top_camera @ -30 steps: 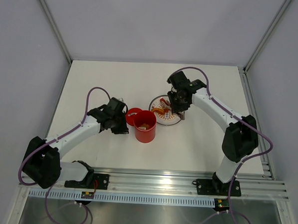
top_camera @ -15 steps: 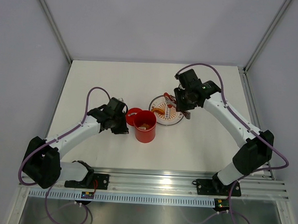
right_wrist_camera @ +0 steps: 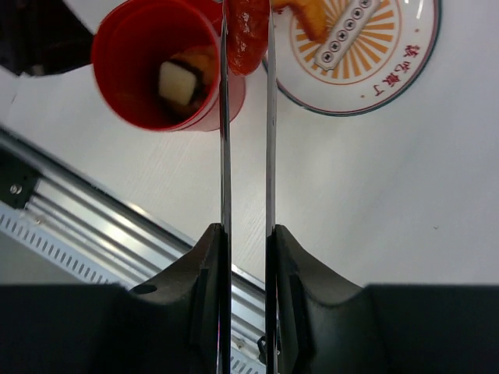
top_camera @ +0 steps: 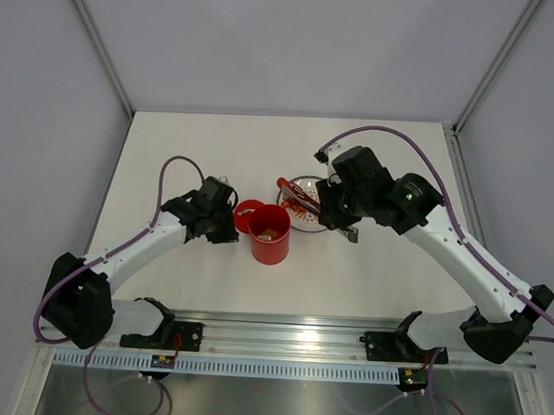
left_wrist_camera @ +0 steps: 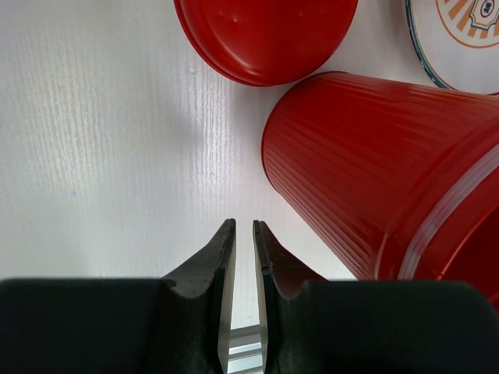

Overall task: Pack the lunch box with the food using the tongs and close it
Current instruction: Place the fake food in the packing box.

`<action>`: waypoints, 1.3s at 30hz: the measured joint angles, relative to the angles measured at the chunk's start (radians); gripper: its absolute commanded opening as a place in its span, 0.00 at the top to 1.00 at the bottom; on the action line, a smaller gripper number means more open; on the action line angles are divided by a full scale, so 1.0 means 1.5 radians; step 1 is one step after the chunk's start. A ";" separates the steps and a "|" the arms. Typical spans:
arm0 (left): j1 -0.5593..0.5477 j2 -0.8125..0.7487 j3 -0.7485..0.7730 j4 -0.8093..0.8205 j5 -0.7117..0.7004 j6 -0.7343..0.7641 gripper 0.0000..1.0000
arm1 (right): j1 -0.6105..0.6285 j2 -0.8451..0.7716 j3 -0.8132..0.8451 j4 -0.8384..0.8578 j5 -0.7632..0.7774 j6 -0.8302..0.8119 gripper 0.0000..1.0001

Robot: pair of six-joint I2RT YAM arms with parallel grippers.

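The red lunch box (top_camera: 270,235) stands open, with its lid (top_camera: 248,212) flat on the table just to its left. My right gripper (right_wrist_camera: 246,232) is shut on the grey tongs (right_wrist_camera: 225,117), also visible from above (top_camera: 307,200). A red sausage (right_wrist_camera: 248,29) is pinched between the tong tips, over the plate's back left edge. Inside the lunch box (right_wrist_camera: 129,47) lie a black-and-white roll (right_wrist_camera: 178,81) and an orange bit (right_wrist_camera: 199,58). My left gripper (left_wrist_camera: 243,226) hovers beside the lunch box wall (left_wrist_camera: 374,164) with only a thin slit between its fingers and nothing in it.
The white plate (top_camera: 325,221) with its orange pattern sits right of the lunch box and holds an orange fried piece (right_wrist_camera: 310,17). An aluminium rail (top_camera: 298,334) runs along the near table edge. Frame posts and grey walls enclose the table.
My right arm has risen, lifting the tongs and sausage off the plate. The left arm has stayed put.
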 measured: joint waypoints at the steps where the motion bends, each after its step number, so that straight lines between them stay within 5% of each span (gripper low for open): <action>1: 0.001 0.000 0.000 0.000 -0.002 0.000 0.83 | 0.023 -0.012 0.002 -0.003 -0.001 0.000 0.93; 16: 0.023 -0.026 0.008 -0.012 -0.036 -0.017 0.83 | 0.143 -0.049 0.001 -0.040 -0.005 0.004 0.93; 30: 0.026 -0.034 0.008 -0.017 -0.037 -0.018 0.82 | 0.150 -0.019 -0.009 0.002 -0.004 0.003 0.91; 37: 0.028 -0.038 0.007 -0.016 -0.037 -0.018 0.82 | 0.150 0.007 -0.034 0.019 -0.002 0.003 0.79; 39: 0.029 -0.038 0.006 -0.016 -0.037 -0.018 0.82 | 0.150 0.012 -0.036 0.019 -0.002 0.003 0.68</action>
